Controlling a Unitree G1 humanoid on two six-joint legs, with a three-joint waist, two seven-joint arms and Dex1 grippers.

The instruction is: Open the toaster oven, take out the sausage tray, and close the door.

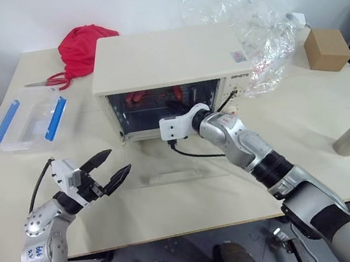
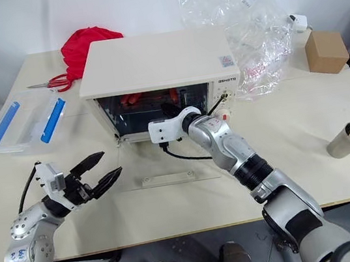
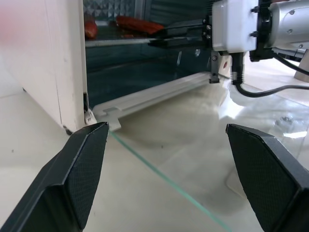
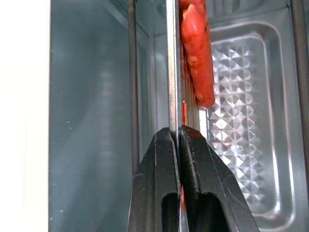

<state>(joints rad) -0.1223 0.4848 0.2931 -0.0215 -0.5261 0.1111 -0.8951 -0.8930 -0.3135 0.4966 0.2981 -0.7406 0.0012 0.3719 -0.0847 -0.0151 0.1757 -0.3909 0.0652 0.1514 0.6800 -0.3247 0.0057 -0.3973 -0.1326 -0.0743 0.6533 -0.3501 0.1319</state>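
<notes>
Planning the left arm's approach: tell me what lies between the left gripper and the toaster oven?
Only the door, folded flat on the table, lies between left gripper and toaster oven; head views show it.

**Clearances and obstructions, oven front**

Oven mouth: unblocked on the left half; right half taken up by right gripper, pinched on the tray rim inside the cavity. Door: folded flat on the table, covering the strip just before the mouth. Cable: trailing across the door. Left gripper: spread wide, hovering beside the door's left end. Plastic box: well left, out of the approach. Bare tabletop right of the door.
</notes>
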